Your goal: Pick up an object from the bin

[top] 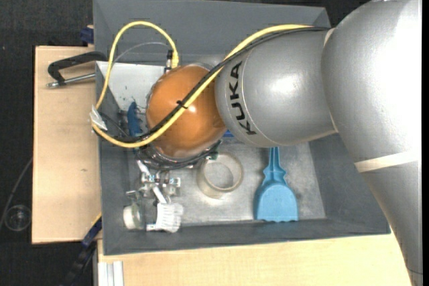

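The arm's orange domed wrist cover hangs over the left half of the grey metal bin. Under it, the metal gripper is low by the bin's lower-left corner, just above a white bristled brush head and a small round clear cap. Jaws spread or pressed together? I cannot tell. To the right lie a clear tape ring and a blue plastic scraper.
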Controlling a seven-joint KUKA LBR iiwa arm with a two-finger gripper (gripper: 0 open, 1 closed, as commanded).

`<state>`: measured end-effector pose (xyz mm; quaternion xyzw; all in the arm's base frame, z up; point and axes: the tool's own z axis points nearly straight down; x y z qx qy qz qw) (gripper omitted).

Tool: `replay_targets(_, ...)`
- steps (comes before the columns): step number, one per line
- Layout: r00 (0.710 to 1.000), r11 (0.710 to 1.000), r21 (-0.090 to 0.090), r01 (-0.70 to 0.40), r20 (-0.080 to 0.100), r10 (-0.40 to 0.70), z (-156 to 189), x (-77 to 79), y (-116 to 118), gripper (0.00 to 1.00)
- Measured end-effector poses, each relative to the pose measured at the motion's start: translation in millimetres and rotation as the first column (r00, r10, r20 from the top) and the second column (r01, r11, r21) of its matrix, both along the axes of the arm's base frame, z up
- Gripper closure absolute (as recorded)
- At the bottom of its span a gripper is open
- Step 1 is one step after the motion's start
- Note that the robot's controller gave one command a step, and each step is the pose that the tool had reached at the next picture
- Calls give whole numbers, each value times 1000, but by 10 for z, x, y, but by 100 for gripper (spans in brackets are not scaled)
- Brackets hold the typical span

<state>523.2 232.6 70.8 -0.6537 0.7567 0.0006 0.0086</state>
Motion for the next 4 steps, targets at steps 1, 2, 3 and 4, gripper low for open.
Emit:
replay_targets(1, 1000, 1000, 0, 1, -1, -1, 2, 4, 0, 100)
replay_targets(2, 1000, 1000, 0, 2, -1, -2, 7, 1, 1, 100)
replay_targets(3, 1000, 1000, 0, 2, -4, -2, 76, -10, 3, 100)
replay_targets(4, 1000, 1000, 0, 1, -7, -1, 233, -20, 6, 100)
